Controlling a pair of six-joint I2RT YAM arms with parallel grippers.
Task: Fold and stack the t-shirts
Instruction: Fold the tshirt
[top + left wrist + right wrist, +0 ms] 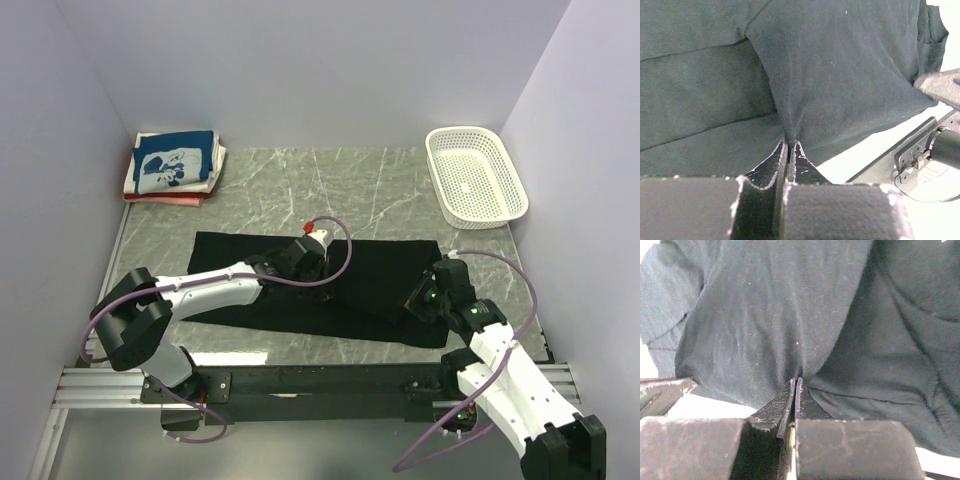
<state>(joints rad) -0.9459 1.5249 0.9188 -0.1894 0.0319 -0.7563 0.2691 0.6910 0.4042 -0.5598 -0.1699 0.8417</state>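
A black t-shirt (370, 275) lies spread across the middle of the marble table, partly folded lengthwise. My left gripper (318, 262) sits over its centre, shut on a pinch of the black cloth (840, 75), which puckers up into the fingertips (796, 150). My right gripper (420, 298) is at the shirt's right end, shut on a fold of the same cloth (765, 330) that rises from its fingertips (791, 386). A stack of folded t-shirts (175, 165), blue with white print on top and red at the bottom, rests at the back left corner.
A white perforated basket (505, 195) stands empty at the back right. White walls enclose the table on three sides. The metal rail (300, 385) with both arm bases runs along the near edge.
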